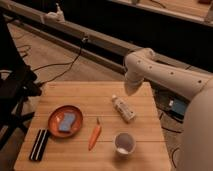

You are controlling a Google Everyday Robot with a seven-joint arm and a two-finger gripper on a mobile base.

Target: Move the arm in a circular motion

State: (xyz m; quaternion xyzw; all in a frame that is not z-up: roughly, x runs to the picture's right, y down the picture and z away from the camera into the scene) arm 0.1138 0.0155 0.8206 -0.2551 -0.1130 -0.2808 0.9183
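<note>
Wooden planks form the desk (75, 92), which stands on a dim floor crossed by cables. The arm (150, 67) reaches in from the right over the desk's far right edge, bent so that its tapered tip points down. At that tip the gripper (131, 89) is clenched, with nothing visibly in it, above the boards just beyond the small white bottle (123, 108). Held clear of everything, the arm probably has room to sweep its circle. A carrot (94, 135), a cup (124, 143) and an orange plate (51, 116) carrying a blue sponge (66, 121) lie nearer the camera. The arm's base is cut off at the right.

wooden table (70, 95) on dim floor (45, 52) (cables (75, 56) trailing).
</note>
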